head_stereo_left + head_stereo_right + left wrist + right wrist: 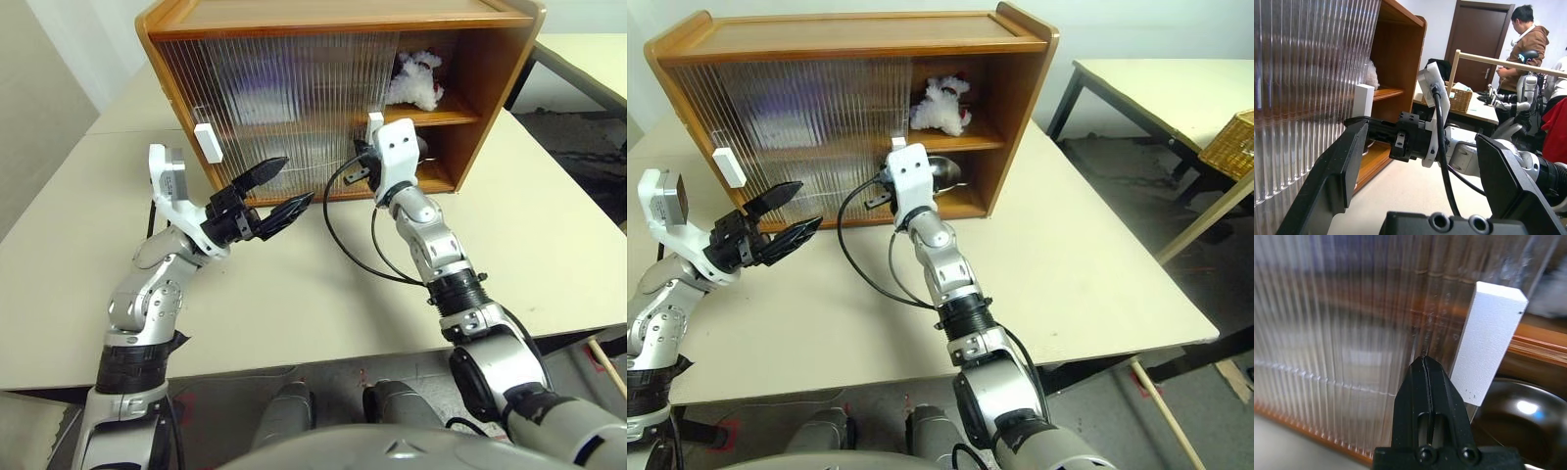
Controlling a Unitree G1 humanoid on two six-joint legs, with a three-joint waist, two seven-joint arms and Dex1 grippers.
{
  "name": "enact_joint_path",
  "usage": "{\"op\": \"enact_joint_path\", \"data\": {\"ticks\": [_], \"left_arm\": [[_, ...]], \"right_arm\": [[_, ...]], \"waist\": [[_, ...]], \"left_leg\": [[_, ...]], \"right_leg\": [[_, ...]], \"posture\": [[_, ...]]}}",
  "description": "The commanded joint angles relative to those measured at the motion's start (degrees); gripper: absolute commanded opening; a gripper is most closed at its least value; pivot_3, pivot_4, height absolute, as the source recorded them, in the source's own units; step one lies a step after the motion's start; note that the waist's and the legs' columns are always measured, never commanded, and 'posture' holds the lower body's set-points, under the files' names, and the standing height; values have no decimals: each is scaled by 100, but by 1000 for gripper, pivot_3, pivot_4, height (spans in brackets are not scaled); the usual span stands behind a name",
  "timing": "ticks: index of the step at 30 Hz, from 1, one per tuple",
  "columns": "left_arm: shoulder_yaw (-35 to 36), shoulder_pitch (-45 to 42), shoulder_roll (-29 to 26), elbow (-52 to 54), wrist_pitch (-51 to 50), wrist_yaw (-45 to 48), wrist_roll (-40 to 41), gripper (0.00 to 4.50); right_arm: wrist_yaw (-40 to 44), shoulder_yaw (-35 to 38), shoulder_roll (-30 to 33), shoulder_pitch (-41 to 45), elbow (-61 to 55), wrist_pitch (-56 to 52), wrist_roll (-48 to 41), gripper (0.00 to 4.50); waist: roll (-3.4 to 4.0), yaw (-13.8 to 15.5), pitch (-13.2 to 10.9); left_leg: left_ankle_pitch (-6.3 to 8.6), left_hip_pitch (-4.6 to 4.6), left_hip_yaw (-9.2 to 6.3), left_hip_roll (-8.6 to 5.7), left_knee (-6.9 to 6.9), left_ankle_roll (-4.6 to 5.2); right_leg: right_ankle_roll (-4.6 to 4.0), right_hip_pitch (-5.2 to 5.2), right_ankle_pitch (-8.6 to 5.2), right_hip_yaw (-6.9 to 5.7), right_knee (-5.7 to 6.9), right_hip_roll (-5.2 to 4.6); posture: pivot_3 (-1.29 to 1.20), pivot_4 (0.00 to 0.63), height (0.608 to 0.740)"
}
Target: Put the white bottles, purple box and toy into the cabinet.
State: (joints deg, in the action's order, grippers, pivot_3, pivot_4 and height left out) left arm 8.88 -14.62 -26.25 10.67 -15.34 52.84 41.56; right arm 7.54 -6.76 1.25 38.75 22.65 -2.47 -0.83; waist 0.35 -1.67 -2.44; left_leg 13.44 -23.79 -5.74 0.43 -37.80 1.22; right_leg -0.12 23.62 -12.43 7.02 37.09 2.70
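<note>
Up close, the right gripper [1423, 361] has its two black fingers pressed flat together with nothing between them, their joined tip right at the ribbed sliding door [1342, 333] of the cabinet [333, 22], just beside the door's white handle [1489, 345]; whether the tip actually touches the ribbing cannot be told. Behind that handle, low in the open bay, sits the curved rim of a steel bowl [1520, 418].

In the head views this gripper sits at centre frame, against the inner edge of the door, with a black cable [338, 230] looping from its wrist down over the table [294, 304].

At left of centre the left gripper [279, 189] has its fingers spread wide and empty, pointing toward the lower front of the cabinet, short of the ribbed panel and below a second white handle [208, 143].

The toy [415, 80] lies on the upper shelf in the open right bay, above and slightly right of the right gripper, well clear of both sets of jaws.

Behind the ribbed door a purplish blur [263, 98] shows on the upper shelf; what it is cannot be made out.

A person [1525, 46] stands in the background of the left wrist view, near a wicker basket [1459, 98]
</note>
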Motion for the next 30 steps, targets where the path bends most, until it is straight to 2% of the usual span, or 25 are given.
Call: {"op": "enact_joint_path", "data": {"ticks": [1, 5, 10, 17, 22, 25, 30], "left_arm": [[-32, -8, 15, -30, 46, 35, -91, 4500], [-51, -77, 18, -111, 41, 93, -90, 4500], [-101, -173, 37, -233, 37, 185, -99, 4500], [-151, -325, 71, -382, 37, 276, -131, 4500], [-139, -321, 77, -366, 19, 300, -146, 4500], [-120, -316, 61, -363, 10, 307, -145, 4500], [-92, -298, 39, -344, 2, 308, -143, 4500]], "right_arm": [[-534, 318, 52, -137, -235, -115, 162, 16], [-1114, 533, 112, -443, -821, -281, 382, 16], [-1407, 895, 267, -814, -1416, -649, 377, 16], [-1977, 1338, 541, -776, -1155, -715, 519, 16], [-2282, 1402, 727, -624, -790, -589, 703, 16], [-2121, 1354, 733, -610, -772, -605, 601, 16], [-1135, 1152, 679, -899, -1479, -1135, 51, 16]], "waist": [[0, 12, 0], [-1, 19, 1], [-3, -24, 2], [-3, -137, 2], [-2, -214, 2], [-2, -232, 2], [-3, -238, 2]], "left_leg": [[0, 0, 0, 0, 0, 1], [-1, 0, 1, -1, -9, 2], [-2, 2, 5, -3, -14, 2], [-7, 4, 4, -2, -11, 11], [-10, 4, 4, -2, -9, 16], [-10, 4, 4, -1, -4, 17], [-10, 5, 4, -1, -1, 17]], "right_leg": [[-6, -1, -4, 0, 0, 0], [-26, -3, -7, 0, 0, -5], [-17, -9, 9, 4, 1, -6], [3, -8, 14, 5, 2, -5], [61, -7, 27, 7, 2, -4], [68, -6, 31, 7, 2, -4], [73, -6, 25, 6, 2, 0]], "posture": [[-39, 34, 740], [-57, 36, 740], [-87, 37, 740], [-105, 38, 740], [-100, 36, 740], [-100, 36, 740], [-92, 34, 740]]}}
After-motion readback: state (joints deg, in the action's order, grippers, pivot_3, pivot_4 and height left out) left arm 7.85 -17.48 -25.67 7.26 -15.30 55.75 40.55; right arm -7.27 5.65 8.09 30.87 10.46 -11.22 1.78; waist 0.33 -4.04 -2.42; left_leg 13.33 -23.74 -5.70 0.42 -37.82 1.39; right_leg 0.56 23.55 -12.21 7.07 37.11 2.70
